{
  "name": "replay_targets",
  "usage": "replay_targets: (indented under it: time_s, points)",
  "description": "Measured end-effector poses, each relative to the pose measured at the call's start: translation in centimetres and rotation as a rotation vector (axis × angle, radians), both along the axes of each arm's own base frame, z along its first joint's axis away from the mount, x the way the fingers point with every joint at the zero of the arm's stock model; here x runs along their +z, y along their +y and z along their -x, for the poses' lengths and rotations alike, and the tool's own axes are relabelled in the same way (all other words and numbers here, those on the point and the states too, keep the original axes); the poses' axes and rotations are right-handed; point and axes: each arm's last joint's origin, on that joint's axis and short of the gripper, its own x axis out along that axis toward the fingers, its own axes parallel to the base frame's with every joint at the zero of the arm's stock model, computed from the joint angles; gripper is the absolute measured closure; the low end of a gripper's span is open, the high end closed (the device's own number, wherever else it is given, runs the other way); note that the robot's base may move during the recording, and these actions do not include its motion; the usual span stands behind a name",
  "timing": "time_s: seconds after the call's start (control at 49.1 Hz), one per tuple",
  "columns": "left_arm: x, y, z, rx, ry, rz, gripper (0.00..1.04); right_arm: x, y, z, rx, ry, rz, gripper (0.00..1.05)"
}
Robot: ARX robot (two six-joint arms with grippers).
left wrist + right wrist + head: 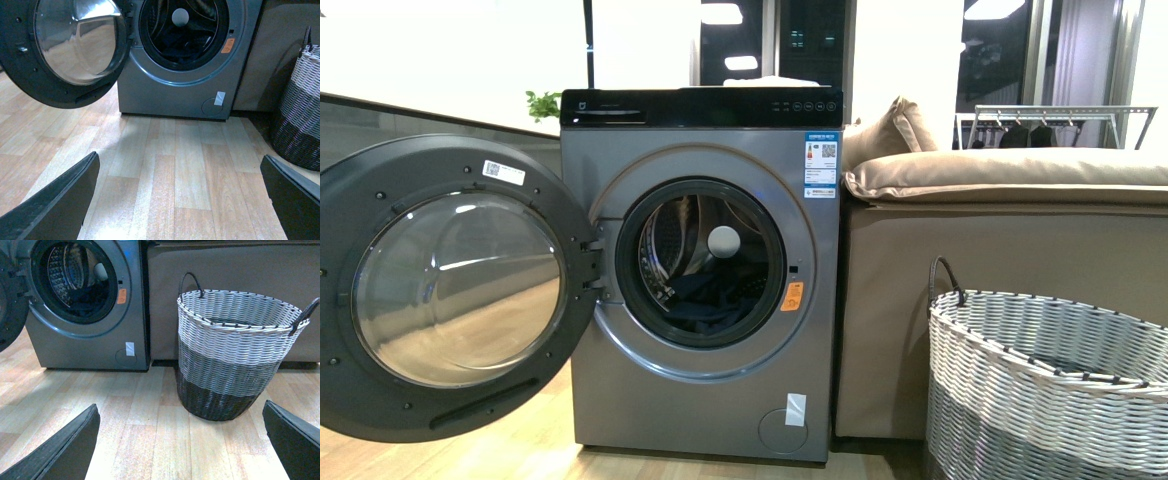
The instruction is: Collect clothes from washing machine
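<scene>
Laundry from the front: shows the clothes (705,300) as a dark heap low in the drum of the washing machine (700,410), at 6 o'clock of the round opening. Shows the door (450,290) swung wide to 9 o'clock of the machine, a tan sofa (1000,270) just beside it at 3 o'clock, and a woven basket (1045,400) standing at 4 o'clock, in front of the sofa.

From the left wrist: looks across the wood floor (175,175) straight at the machine, dark cloth visible inside the opening. Finds the left gripper (180,157) spread wide, gripping nothing, well apart from the machine.

From the right wrist: faces the basket, with the machine at 9 o'clock of it and the cloth dark in the drum. Finds the right gripper (180,405) spread just as wide, gripping nothing, well short of both.
</scene>
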Motion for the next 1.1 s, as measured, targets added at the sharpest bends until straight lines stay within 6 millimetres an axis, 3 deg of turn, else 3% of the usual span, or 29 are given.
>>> replay_targets:
  time_s: [1.099]
  points:
    - [0.00, 0.00, 0.00, 0.000, 0.000, 0.000, 0.07, 0.00, 0.00, 0.00, 0.000, 0.000, 0.000, 0.08]
